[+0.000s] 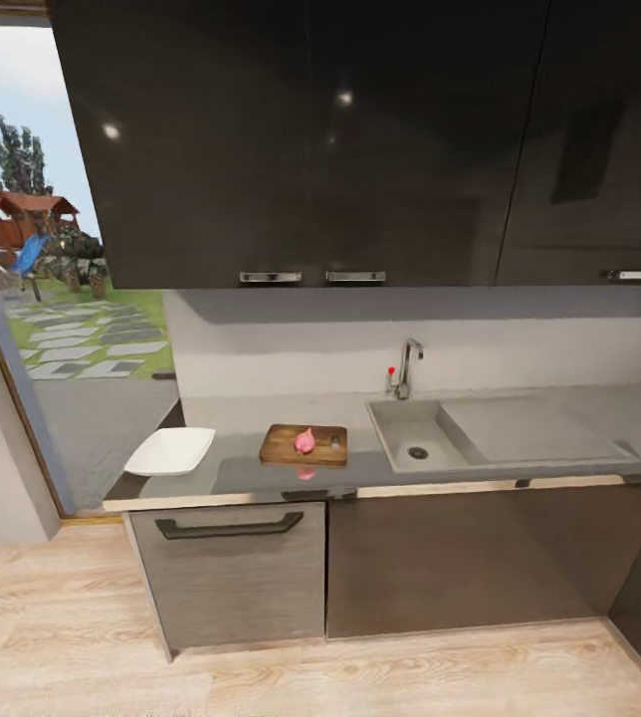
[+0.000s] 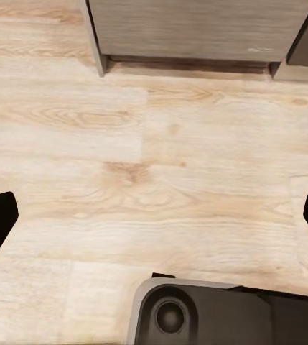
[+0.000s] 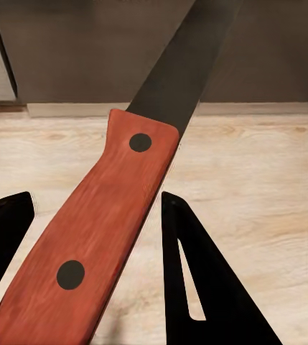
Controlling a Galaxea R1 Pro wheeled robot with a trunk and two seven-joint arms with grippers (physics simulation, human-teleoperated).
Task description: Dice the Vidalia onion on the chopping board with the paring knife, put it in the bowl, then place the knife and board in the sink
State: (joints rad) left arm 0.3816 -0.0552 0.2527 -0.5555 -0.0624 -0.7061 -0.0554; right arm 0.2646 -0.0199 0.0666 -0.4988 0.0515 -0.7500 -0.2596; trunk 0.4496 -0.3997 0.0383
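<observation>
From the head camera I see the white squarish bowl (image 1: 170, 450) at the countertop's (image 1: 241, 476) left end, then the brown wooden chopping board (image 1: 304, 445) carrying a pink onion piece (image 1: 305, 440), then the matte grey sink (image 1: 415, 436). My left gripper (image 2: 154, 215) is spread wide over pale plank flooring (image 2: 154, 144). My right gripper (image 3: 96, 237) clamps the paring knife (image 3: 118, 208) by its smooth reddish handle, dark blade pointing away toward the cabinets (image 3: 268, 50).

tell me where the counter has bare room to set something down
Free: the flat grey drainboard right of the grey sink basin, and the strip between the dark wooden chopping board and that basin. Crowded: the left end, where the white squarish bowl overhangs.
</observation>
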